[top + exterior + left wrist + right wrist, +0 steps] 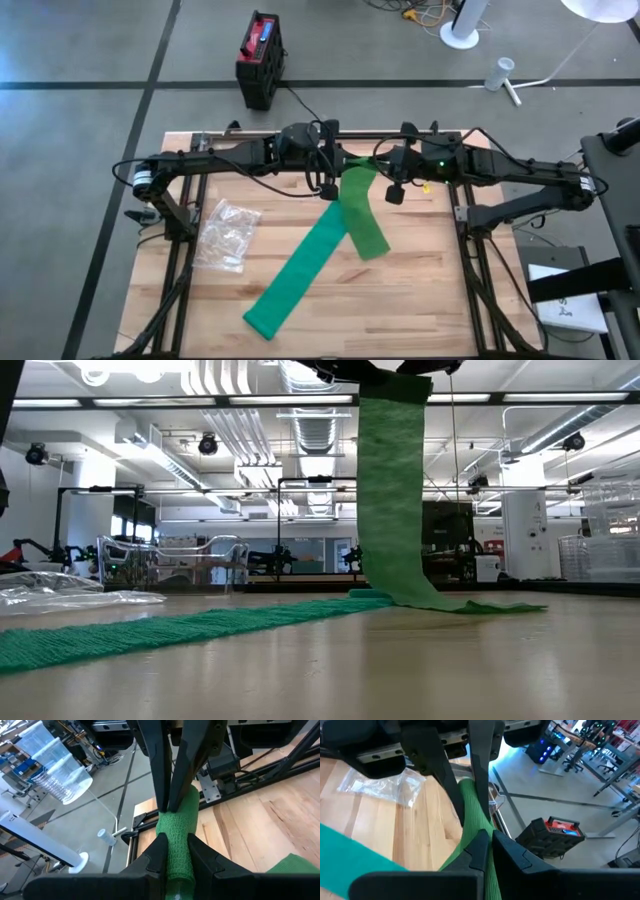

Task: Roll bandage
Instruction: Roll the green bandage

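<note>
A long teal bandage (305,265) lies slantwise on the wooden table (430,290), and a separate green one hangs from both grippers above the table's far middle. The green one's lower end (368,235) rests on the wood beside the teal one. My left gripper (177,857) and my right gripper (487,847) face each other, both shut on the green bandage's raised stretch (360,172). In the low view the green strip falls straight down to the table, then runs toward the right. My left gripper pinches the gathered top stretch of the green bandage (176,832) between its two fingers, coming nearly level from the table's left. The rest hangs below, its lower part on the table. My right gripper pinches the same raised stretch (476,817) between its two fingers, coming nearly level from the table's right, close to the left gripper's fingers (480,760). The bandage hangs slack beneath it.
A clear plastic bag (228,235) lies on the table's left part. Black frame rails (462,215) run along the table's sides. A black and red box (260,58) stands on the floor beyond the far edge. Bare wood lies at the near right.
</note>
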